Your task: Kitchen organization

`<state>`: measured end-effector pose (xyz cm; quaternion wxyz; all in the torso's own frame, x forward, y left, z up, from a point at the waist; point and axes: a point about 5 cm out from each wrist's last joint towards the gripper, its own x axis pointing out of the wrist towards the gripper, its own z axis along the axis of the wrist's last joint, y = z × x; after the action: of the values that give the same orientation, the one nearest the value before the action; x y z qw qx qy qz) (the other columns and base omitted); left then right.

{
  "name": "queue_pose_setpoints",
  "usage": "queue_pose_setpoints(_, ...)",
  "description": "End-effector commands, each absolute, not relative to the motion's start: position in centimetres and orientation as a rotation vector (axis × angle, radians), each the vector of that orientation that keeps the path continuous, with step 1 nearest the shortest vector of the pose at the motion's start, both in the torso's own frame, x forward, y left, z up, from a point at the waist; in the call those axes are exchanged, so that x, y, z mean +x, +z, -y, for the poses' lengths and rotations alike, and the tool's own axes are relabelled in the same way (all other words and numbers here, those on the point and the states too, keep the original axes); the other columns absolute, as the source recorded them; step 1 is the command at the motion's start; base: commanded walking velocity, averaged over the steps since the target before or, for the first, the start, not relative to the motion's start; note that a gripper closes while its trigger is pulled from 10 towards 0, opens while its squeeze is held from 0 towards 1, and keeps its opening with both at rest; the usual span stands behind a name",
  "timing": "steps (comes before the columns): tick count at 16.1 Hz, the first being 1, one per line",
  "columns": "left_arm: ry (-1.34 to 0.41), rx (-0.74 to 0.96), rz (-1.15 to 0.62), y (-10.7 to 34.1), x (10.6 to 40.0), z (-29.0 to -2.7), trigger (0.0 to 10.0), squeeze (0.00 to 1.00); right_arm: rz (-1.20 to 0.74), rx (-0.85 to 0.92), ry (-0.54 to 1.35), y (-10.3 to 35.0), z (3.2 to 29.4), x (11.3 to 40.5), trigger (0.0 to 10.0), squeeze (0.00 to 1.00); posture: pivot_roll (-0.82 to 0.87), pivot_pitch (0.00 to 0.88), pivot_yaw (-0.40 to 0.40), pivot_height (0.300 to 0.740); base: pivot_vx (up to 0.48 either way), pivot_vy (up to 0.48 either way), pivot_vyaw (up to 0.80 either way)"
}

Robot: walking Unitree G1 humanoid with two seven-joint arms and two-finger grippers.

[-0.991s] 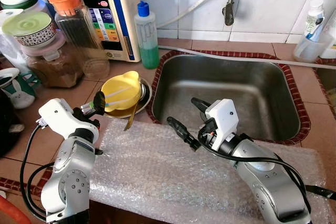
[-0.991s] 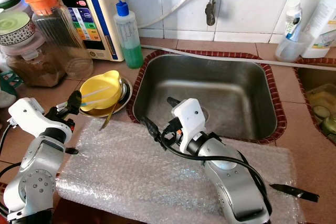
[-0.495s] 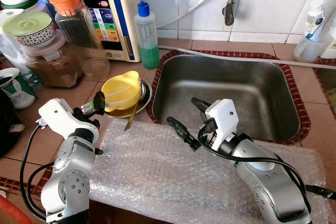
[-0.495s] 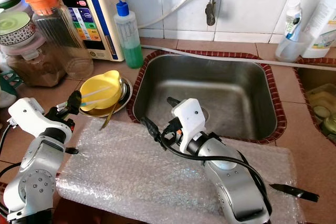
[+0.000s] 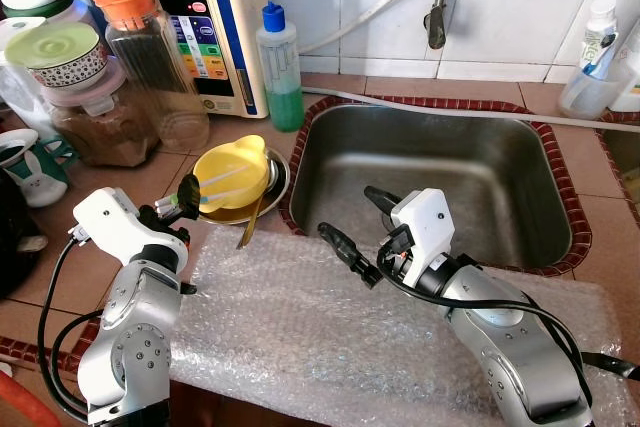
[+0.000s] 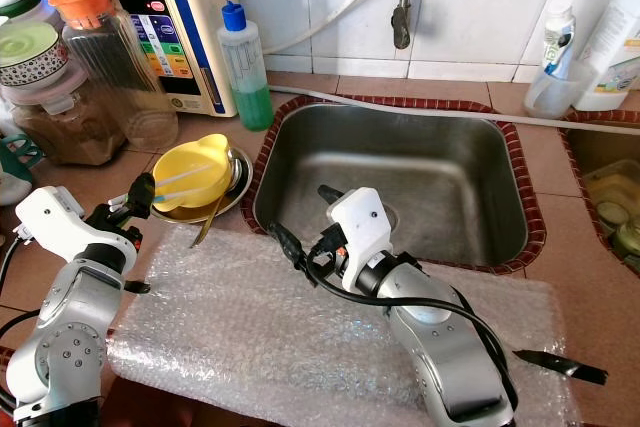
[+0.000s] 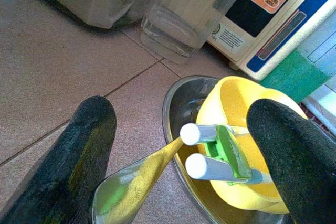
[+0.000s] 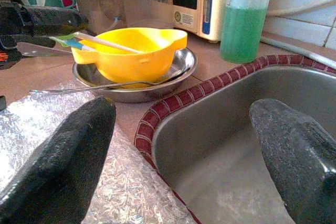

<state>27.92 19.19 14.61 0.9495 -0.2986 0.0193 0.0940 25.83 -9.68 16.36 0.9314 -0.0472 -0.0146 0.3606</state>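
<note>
Head views: left claw (image 5: 186,197) spread wide at the rim of the glossy yellow bowl (image 5: 230,173), nested in a steel dish (image 5: 262,200) on the tiled desk (image 5: 140,179); right claw (image 5: 358,222) spread, empty, over the sink (image 5: 430,182) edge and crinkled bubble wrap (image 5: 300,327).

Left wrist: white chopsticks (image 7: 210,150) between fingers, untouched.

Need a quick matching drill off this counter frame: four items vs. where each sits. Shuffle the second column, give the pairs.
Items
1. yellow bowl
2. soap bottle
3. bubble wrap
4. orange-lidded jar

Places
A. flat along the counter's front edge, under both arms
B. far left, in front of the water purifier
C. in the metal dish left of the sink
D. against the wall at the sink's back left corner

Pairs: 1-C, 2-D, 3-A, 4-B
</note>
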Motion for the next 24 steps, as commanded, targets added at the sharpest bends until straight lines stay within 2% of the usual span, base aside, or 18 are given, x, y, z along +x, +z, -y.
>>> queue_pose_setpoints(1,0.211,-0.6,-0.057,14.4,27.9,-19.5,10.0,0.0,0.043,-0.1,0.752,16.6,9.5,25.7,10.0,0.0,-0.19,0.107,0.106,0.74,0.0,0.0,0.0)
queue_pose_setpoints(13,0.195,-0.608,-0.063,14.4,27.9,-19.1,10.0,0.0,0.072,-0.083,0.757,17.1,9.3,25.8,10.0,0.0,-0.19,0.11,0.103,0.74,0.0,0.0,0.0)
queue_pose_setpoints(14,0.164,-0.516,-0.018,15.2,27.9,-18.9,10.0,0.0,0.129,-0.035,0.746,18.1,9.2,26.3,10.0,0.0,-0.19,0.109,0.104,0.74,0.0,0.0,0.0)
queue_pose_setpoints(24,0.12,-0.617,-0.046,15.0,27.9,-17.8,10.0,0.0,0.103,-0.014,0.866,17.9,8.5,25.3,10.0,0.0,-0.19,0.109,0.1,0.74,0.0,0.0,0.0)
